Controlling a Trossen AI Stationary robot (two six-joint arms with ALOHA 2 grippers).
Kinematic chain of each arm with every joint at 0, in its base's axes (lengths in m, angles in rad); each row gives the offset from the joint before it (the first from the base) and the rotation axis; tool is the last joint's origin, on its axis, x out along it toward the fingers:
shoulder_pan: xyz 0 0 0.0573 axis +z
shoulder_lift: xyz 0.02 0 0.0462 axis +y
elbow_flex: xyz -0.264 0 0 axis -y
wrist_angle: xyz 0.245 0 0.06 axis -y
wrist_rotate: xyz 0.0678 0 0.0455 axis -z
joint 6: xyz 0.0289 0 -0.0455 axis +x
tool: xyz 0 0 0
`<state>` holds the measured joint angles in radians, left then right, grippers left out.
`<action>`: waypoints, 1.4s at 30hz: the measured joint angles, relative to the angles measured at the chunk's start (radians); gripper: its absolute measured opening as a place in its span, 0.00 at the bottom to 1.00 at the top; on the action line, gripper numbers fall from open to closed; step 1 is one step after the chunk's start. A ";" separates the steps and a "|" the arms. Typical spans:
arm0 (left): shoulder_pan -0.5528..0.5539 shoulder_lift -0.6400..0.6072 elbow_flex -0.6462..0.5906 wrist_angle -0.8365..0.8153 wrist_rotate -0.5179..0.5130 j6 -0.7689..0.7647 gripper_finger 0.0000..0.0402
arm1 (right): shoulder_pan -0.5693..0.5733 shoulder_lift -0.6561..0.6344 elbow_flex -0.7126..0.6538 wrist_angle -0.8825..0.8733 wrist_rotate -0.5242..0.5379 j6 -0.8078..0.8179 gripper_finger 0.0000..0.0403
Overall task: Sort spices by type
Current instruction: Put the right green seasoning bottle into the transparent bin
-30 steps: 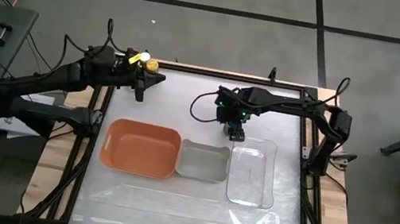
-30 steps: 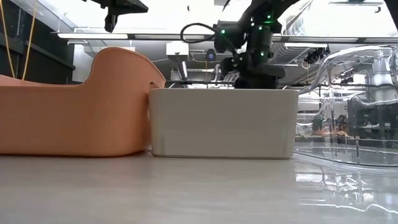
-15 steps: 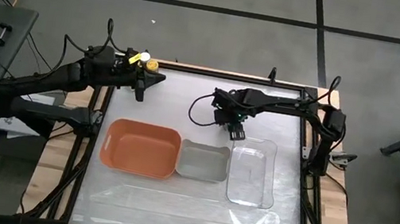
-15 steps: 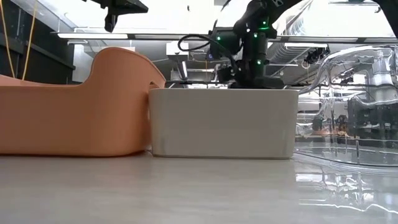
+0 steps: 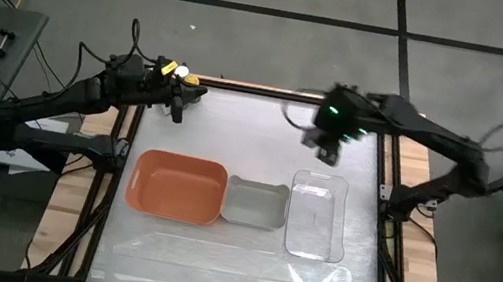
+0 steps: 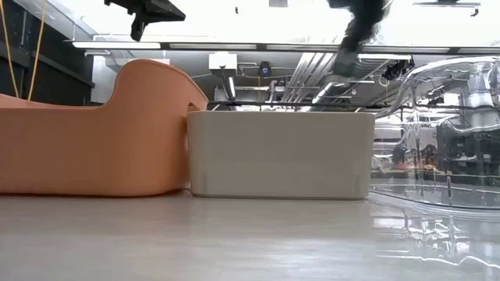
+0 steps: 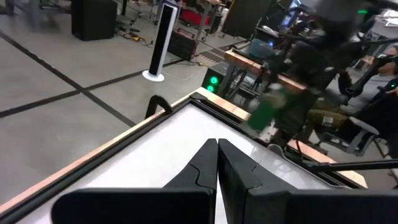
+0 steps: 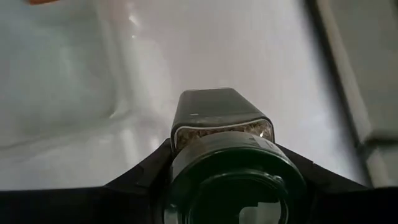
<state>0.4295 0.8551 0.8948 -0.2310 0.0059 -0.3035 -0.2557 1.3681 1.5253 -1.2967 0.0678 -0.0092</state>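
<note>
Right gripper [image 5: 329, 153] clamped on unlabelled green-lidded spice jar [image 8: 227, 162] just beyond clear tray [image 5: 318, 217]; left gripper [image 7: 217, 163] closed, empty.

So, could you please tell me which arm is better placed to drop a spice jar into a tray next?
The right. Its tool is shut on a green-lidded spice jar, just beyond the clear tray. The left tool is shut and empty at the table's far left corner.

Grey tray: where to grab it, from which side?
On the grey tray, pinch the near long wall's rim from above: walls upright, top open, orange tray and clear tray flank its ends. Right gripper holds a jar.
</note>
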 joint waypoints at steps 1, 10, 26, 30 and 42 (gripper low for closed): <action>0.004 0.000 0.000 0.000 0.000 0.000 0.00 | 0.027 -0.046 -0.030 -0.027 -0.002 0.070 0.48; 0.018 0.000 0.001 0.034 0.000 -0.008 0.00 | 0.330 -0.251 -0.370 -0.010 -0.021 0.582 0.48; 0.018 0.000 0.001 0.042 0.000 -0.009 0.00 | 0.352 -0.039 -0.570 0.128 -0.049 0.263 0.48; 0.018 0.000 0.001 0.042 0.000 -0.010 0.00 | 0.352 -0.032 -0.575 0.160 0.005 0.219 0.48; 0.018 -0.001 0.001 0.029 0.002 -0.019 0.00 | 0.351 -0.032 -0.575 0.165 0.047 0.218 0.59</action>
<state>0.4473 0.8543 0.8955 -0.2022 0.0074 -0.3229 0.0956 1.3357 0.9504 -1.1320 0.1152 0.2083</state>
